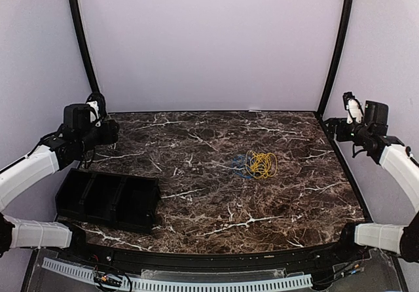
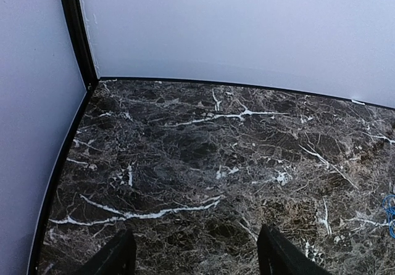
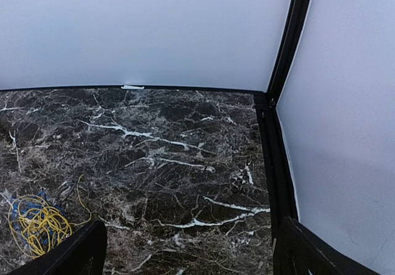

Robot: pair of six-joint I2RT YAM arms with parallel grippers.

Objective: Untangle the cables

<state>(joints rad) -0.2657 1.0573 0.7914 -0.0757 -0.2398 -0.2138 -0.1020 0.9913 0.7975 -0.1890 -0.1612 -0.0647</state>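
Over on the left, the left tool (image 2: 197, 258) hangs above the far left corner of the counter (image 1: 196, 197) with its two dark fingers spread wide and only bare marble between them, so it is released and grasping nothing. Below that arm, near the front left edge, sits a black tray (image 1: 131, 215) split into several compartments, lying flat on the dark, white-veined stone. Moving across to just right of the middle, the cables lie in one small heap: the yellow cable (image 1: 262, 165) is a loose coil on top, and the blue cable (image 1: 238, 165) pokes out from under its left side, the two overlapping and touching. The heap is well apart from the tray and from both arms. On the far right, the right tool (image 3: 191, 253) is held up by the right wall, its fingers also wide apart and empty.
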